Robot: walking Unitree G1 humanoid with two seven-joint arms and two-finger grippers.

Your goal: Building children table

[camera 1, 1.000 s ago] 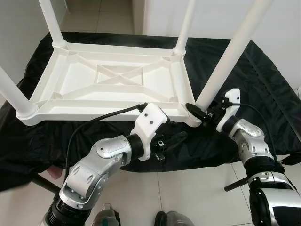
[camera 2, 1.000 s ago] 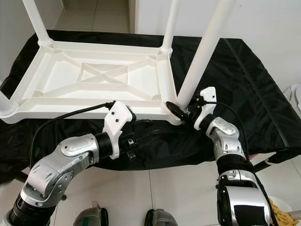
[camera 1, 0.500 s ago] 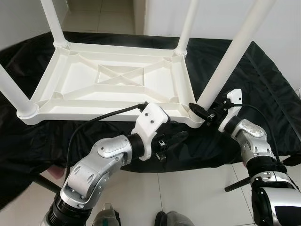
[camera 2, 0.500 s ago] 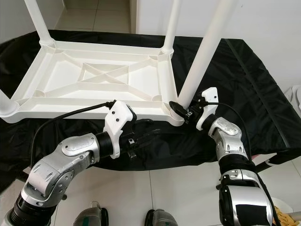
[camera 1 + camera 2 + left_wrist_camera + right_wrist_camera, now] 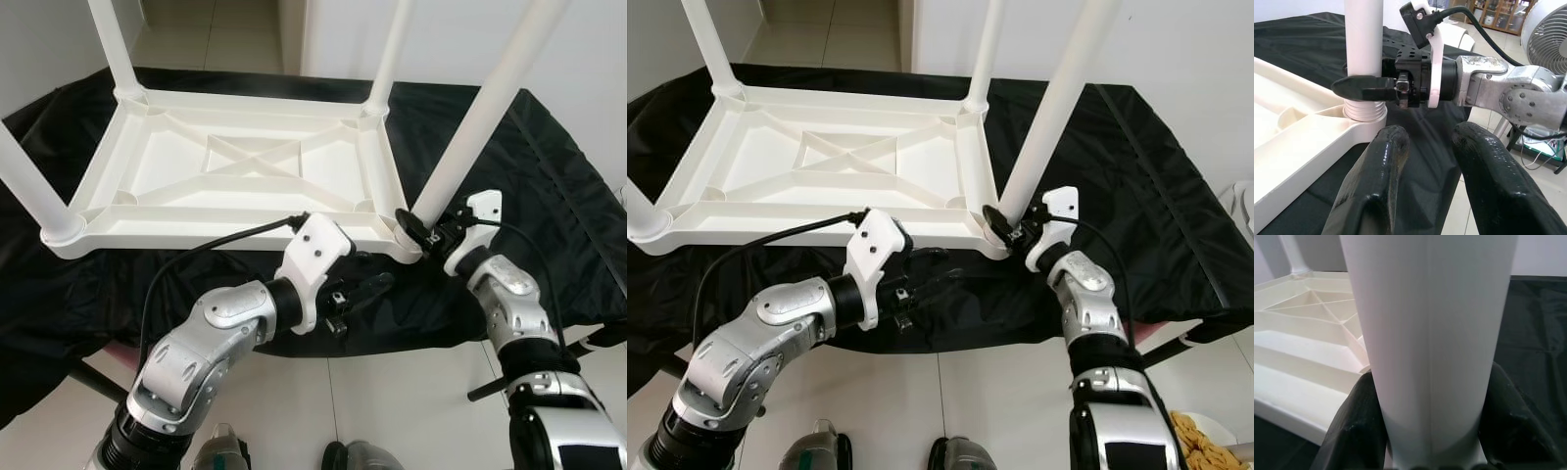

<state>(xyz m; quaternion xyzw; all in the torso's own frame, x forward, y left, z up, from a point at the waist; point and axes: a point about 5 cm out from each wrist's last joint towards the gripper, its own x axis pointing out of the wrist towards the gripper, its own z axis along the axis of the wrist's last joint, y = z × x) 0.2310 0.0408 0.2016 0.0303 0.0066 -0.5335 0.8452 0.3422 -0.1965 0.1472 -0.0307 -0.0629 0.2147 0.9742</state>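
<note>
A white children's table [image 5: 235, 166] lies upside down on a black cloth [image 5: 549, 176], with its legs pointing up. My right gripper [image 5: 416, 227] is shut on the near right leg [image 5: 470, 127] just above its threaded socket at the corner. In the right wrist view the leg [image 5: 1430, 333] stands between the two black fingers [image 5: 1354, 423]. My left gripper [image 5: 367, 289] is open and holds nothing. It hovers over the cloth just below the table's front edge, pointing at that same corner. The left wrist view shows its fingers [image 5: 1376, 186] apart, and the right gripper [image 5: 1359, 88] on the leg beyond.
The black cloth drapes over a low surface whose front edge is just in front of me. Below it are a tiled floor [image 5: 411, 392] and my feet [image 5: 362, 455]. A fan [image 5: 1547, 44] stands to the right, and a crumpled yellow cloth lies on a white round thing on the floor.
My right forearm has swung a little to the left while its gripper stays on the leg's base. The left arm has barely moved. The view has shifted slightly.
</note>
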